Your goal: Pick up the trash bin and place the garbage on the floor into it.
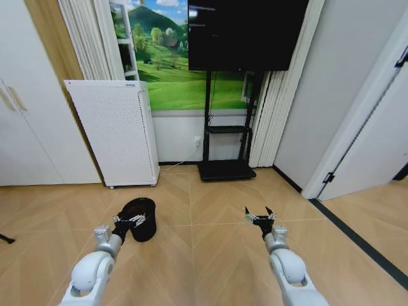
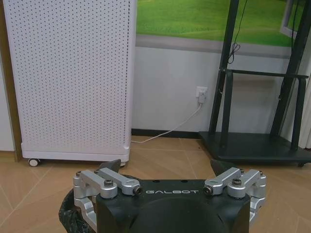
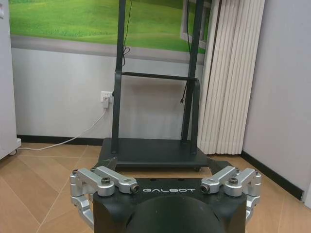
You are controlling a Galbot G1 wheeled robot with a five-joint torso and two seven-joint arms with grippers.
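Observation:
The trash bin (image 1: pixel 141 213), small, black and round with a dark liner, stands on the parquet floor (image 1: pixel 210 255) left of centre. My left gripper (image 1: pixel 132 220) hovers at the bin's near rim with its fingers spread open and nothing between them. In the left wrist view that gripper (image 2: pixel 166 165) is open, and a bit of the bin's rim (image 2: pixel 68 217) shows beside it. My right gripper (image 1: pixel 258 211) hangs open above bare floor to the right of the bin; the right wrist view also has it (image 3: pixel 165 164) spread open. The garbage is out of view.
A tall white perforated appliance (image 1: pixel 115 131) on casters stands against the wall behind the bin. A black TV stand (image 1: pixel 226 169) with a screen sits at centre back. White cabinets line the left, and a door frame (image 1: pixel 357 127) and dark floor strip (image 1: pixel 363 242) are at the right.

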